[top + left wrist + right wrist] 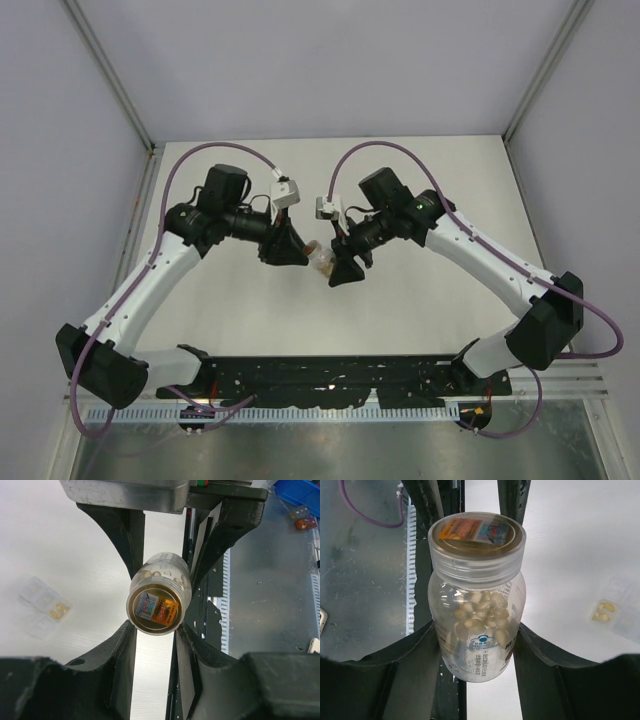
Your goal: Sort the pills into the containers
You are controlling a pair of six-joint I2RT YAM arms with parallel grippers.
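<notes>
My right gripper (337, 266) (477, 635) is shut on a clear pill bottle (320, 258) (476, 615), its fingers pressing both sides of the body above the table. The bottle holds many pale tan pills (482, 607) and has a clear cap with an orange and blue sticker (476, 535). My left gripper (298, 254) (156, 630) faces the cap (156, 611) end-on; its jaws are slightly apart, with the tips at the cap's rim and nothing between them. A clear compartment pill case (44, 605) (615, 611) lies on the white table with yellow pills (602, 611) in one cell.
The black base plate (330, 375) and a grey metal surface (270, 605) lie along the near edge. A blue bin (300, 495) and a small orange object (303, 524) sit beyond the table edge. Enclosure walls surround the white table (420, 330).
</notes>
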